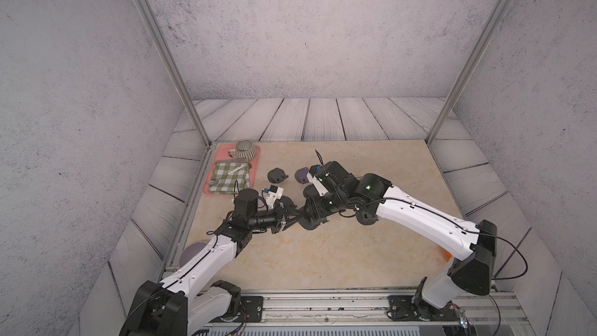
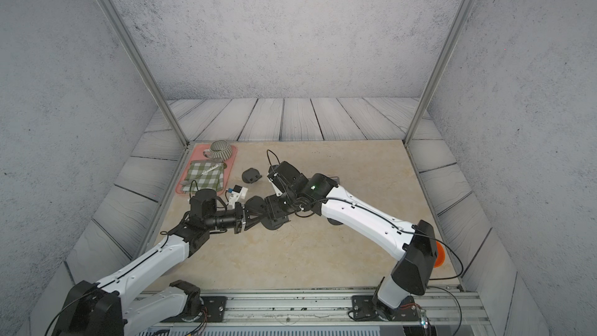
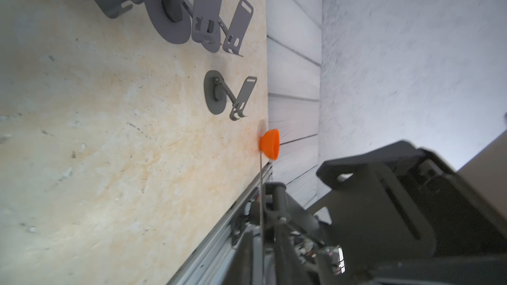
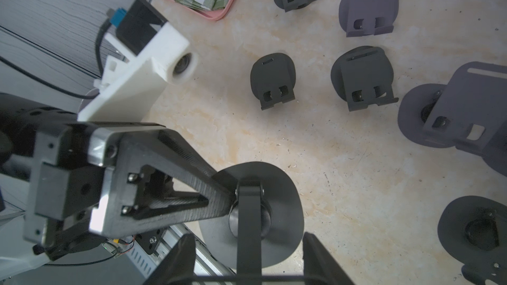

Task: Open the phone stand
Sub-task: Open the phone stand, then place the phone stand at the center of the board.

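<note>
A: Where is the stand relative to the grippers?

B: The phone stand [image 4: 284,201] is held up over mid-table, its round base off the table. Its link arm runs from the hinge to between the fingers of the right gripper [image 4: 248,234]. Those fingers stand apart, one on each side of the arm, with a gap on both sides. The left gripper [image 4: 231,198] points in from the side, its tips well inside the base rim, at the hinge.

A: Are the left jaws clamped?

B: Cannot tell. The tips nearly meet at the hinge, but whether they pinch it or only touch it is not resolvable.

A: Do the top views help?

B: Little. In both top views only a dark patch of the base [image 1: 310,225] shows under the two wrists. The right gripper's fingers are hidden there.

A: Is anything else obscured?

B: The far end of the link arm is cut off at the edge of the right wrist view. The left wrist view has a dark blurred mass in the near corner, unidentified. Past it are opened stands [image 3: 212,106] and an orange cup [image 3: 271,143] at the table edge. Folded stands [image 4: 273,78] lie well apart from the grippers, toward the pink tray [image 4: 216,13].
</note>
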